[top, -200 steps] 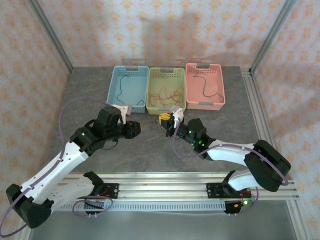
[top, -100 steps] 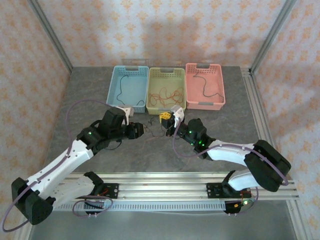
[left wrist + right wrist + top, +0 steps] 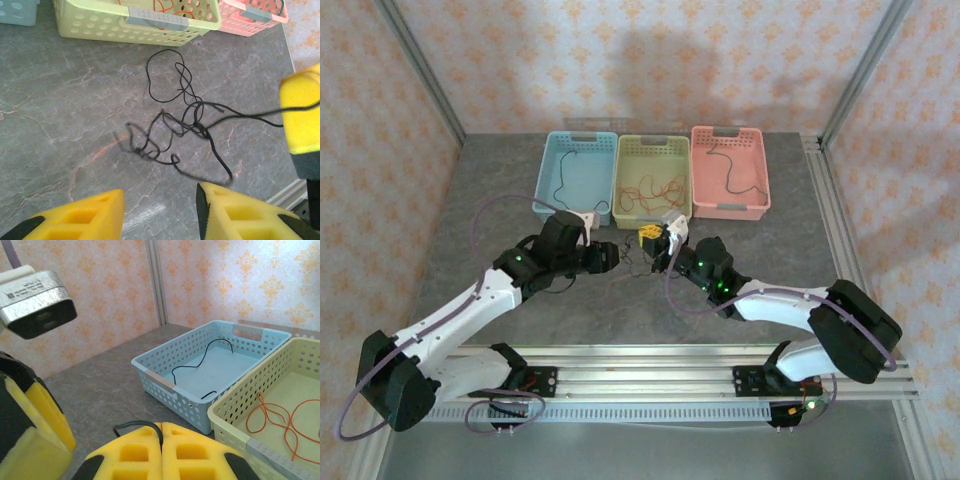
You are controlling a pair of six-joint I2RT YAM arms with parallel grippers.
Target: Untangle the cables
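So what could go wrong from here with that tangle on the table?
1. The right gripper is shut on one strand running into the black tangle. Pulling away may cinch the knot rather than loosen it.
2. The left gripper is open over overlapping loops, so closing could pinch several strands together.
3. The two grippers sit close together, so their fingers might bump.

Thin black cables point(image 3: 198, 128) lie knotted loosely on the grey surface point(image 3: 60, 110), near the green basket point(image 3: 100, 22); an orange-red cable point(image 3: 653, 190) loops inside that basket, flat on its floor.
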